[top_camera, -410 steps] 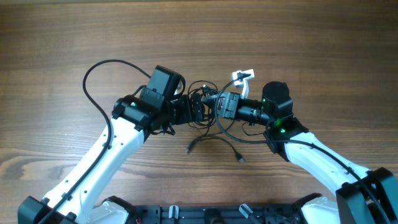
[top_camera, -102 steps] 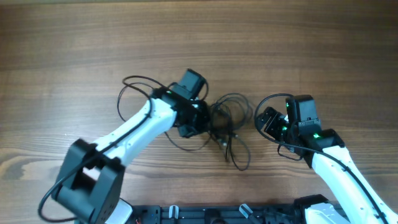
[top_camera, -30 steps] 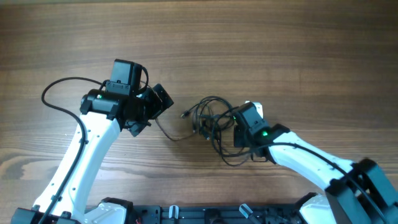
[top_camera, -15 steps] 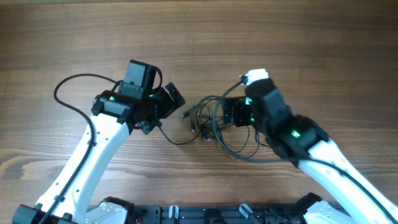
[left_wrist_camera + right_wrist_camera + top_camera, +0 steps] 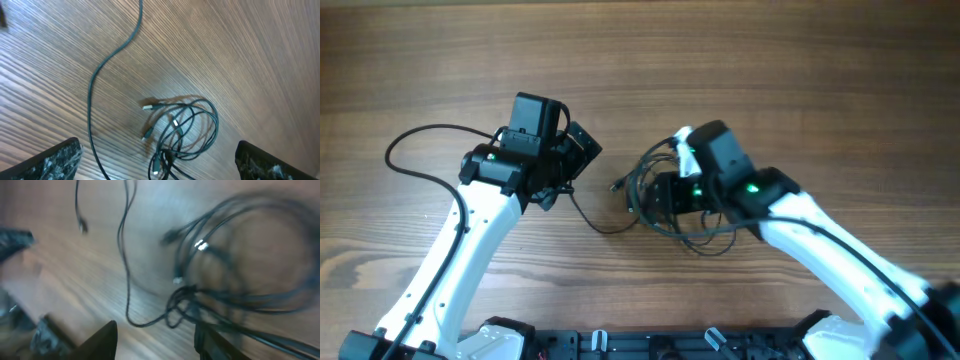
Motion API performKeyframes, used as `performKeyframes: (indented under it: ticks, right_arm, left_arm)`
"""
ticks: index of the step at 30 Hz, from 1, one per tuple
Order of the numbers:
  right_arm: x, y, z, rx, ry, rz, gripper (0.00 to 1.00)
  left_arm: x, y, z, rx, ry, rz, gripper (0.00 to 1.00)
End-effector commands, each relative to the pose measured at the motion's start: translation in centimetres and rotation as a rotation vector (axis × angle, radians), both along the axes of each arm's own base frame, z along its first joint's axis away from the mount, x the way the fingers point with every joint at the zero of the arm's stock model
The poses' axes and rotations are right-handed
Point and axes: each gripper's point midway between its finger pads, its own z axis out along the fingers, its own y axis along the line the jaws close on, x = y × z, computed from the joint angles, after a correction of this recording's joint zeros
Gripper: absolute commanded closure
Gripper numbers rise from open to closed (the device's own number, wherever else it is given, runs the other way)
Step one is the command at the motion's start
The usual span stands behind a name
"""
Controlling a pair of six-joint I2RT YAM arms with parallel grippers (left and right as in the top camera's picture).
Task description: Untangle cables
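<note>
Two grippers gape empty: our left gripper (image 5: 582, 152) has backed off left, our right gripper (image 5: 665, 192) now swings over the cables (image 5: 176, 131) mid-table; one cord (image 5: 90, 105) trails leftward, knot remains.

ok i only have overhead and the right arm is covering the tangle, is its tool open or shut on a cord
observer: open. In the right wrist view the right tool has its fingers apart, with the cables lying just ahead. The picture is blurred, but nothing looks pinched.
operator: and the left one
observer: the left tool is wide open too, holding nothing and looking down on the tangle.
operator: any plug ends free
observer: yes, the left wrist view shows silver-tipped plugs poking out on one side of the coil.
</note>
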Motion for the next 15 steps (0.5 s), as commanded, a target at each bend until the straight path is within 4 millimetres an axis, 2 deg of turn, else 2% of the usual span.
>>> performKeyframes:
  ticks: [1, 3, 6, 11, 15]
  right_arm:
    - [-3.3, 2.6, -2.5, 0.044, 0.164, 0.112, 0.48]
    - [-3.9, 3.0, -3.9, 0.001, 0.185, 0.118, 0.48]
    - [-2.7, 1.7, -6.4, -0.143, 0.159, -0.017, 0.50]
    - [-1.1, 0.0, -7.7, -0.250, 0.114, -0.152, 0.70]
    - [-0.8, -0.3, -7.9, -0.269, 0.099, -0.166, 0.71]
  left_arm:
    - [0.4, 2.1, -0.5, 0.035, 0.010, 0.074, 0.00]
    - [0.4, 3.1, -0.6, 0.036, 0.018, 0.103, 0.00]
    - [0.4, 4.0, -0.7, 0.038, 0.028, 0.130, 0.00]
    - [0.1, 4.1, -0.8, 0.042, 0.043, 0.133, 0.00]
    - [-0.5, 4.2, -1.1, 0.047, 0.068, 0.133, 0.00]
